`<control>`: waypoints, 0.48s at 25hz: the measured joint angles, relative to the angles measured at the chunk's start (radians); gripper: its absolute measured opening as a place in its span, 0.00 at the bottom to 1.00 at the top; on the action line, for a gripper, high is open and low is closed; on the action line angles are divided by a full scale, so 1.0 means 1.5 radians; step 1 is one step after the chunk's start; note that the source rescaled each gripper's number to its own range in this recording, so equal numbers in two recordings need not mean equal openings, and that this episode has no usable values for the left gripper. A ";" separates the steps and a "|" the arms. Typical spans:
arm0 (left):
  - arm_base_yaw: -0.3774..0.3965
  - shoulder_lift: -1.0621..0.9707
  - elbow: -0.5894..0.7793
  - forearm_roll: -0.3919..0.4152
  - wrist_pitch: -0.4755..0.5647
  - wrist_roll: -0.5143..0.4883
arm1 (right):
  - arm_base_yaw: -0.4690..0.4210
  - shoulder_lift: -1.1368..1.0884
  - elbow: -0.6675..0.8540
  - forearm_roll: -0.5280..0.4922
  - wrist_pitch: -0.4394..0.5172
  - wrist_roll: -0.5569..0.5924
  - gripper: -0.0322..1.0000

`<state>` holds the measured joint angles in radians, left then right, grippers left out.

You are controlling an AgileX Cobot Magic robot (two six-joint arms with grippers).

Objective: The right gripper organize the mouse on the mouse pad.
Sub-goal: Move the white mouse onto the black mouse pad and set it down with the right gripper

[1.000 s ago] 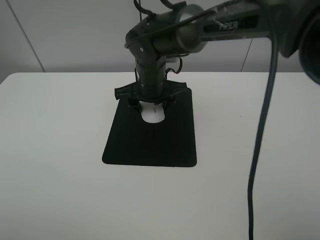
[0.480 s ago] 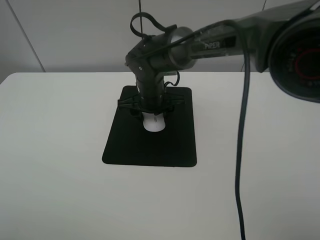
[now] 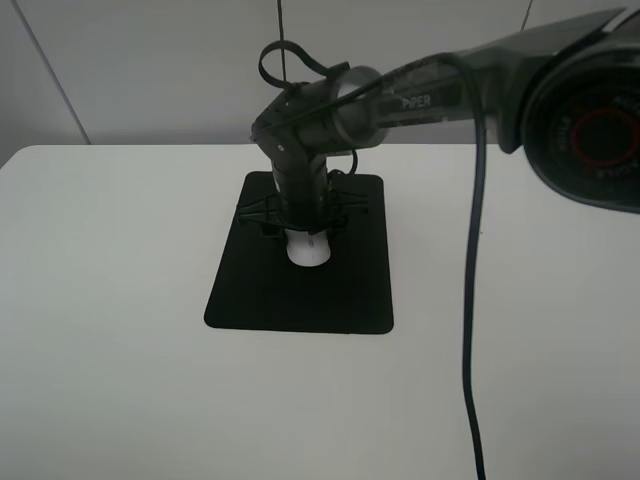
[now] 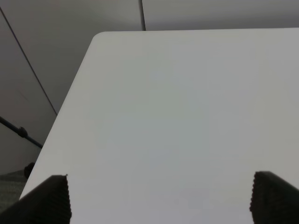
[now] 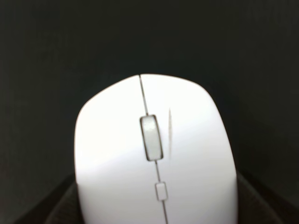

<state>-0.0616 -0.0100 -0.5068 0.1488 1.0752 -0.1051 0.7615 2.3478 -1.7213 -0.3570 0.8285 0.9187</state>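
Right pincer (image 3: 307,238): it reached in from the right side and pointed down at the mouse pad (image 3: 300,295). Its 2 fingers (image 5: 56,207) sat tight against the 2 sides of the mouse (image 3: 308,252), so it was closed around the mouse.
Mouse: it was white and lay flat on the mouse pad, near the middle and a bit toward the far edge. Only its front end showed from under the pincer in the high view.
Mouse top: the right wrist view showed a grey wheel (image 5: 151,137) and a small button (image 5: 160,191) on a line down the middle.
Mouse pad: it was black and flat, and it lay on the white counter (image 3: 110,300), with black showing all around the mouse.
Left pincer (image 4: 161,199): it was open, with its 2 fingertips (image 4: 51,200) far apart. It held nothing, and only bare counter lay below it.
Cable (image 3: 468,300): a dark cable hung down from the right arm, in front of the counter.
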 joint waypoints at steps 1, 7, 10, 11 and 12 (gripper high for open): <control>0.000 0.000 0.000 0.000 0.000 0.000 | 0.000 0.000 0.000 -0.004 0.000 0.000 0.03; 0.000 0.000 0.000 0.000 0.000 0.000 | 0.000 0.006 0.000 -0.007 -0.001 0.000 0.03; 0.000 0.000 0.000 0.000 0.000 0.000 | 0.000 0.009 0.000 -0.017 -0.001 0.000 0.03; 0.000 0.000 0.000 0.000 0.000 0.000 | 0.000 0.009 0.000 -0.018 -0.001 0.000 0.03; 0.000 0.000 0.000 0.000 0.000 0.000 | 0.000 0.009 0.000 -0.021 -0.001 0.000 0.03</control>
<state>-0.0616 -0.0100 -0.5068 0.1488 1.0752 -0.1051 0.7615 2.3611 -1.7213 -0.3878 0.8274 0.9187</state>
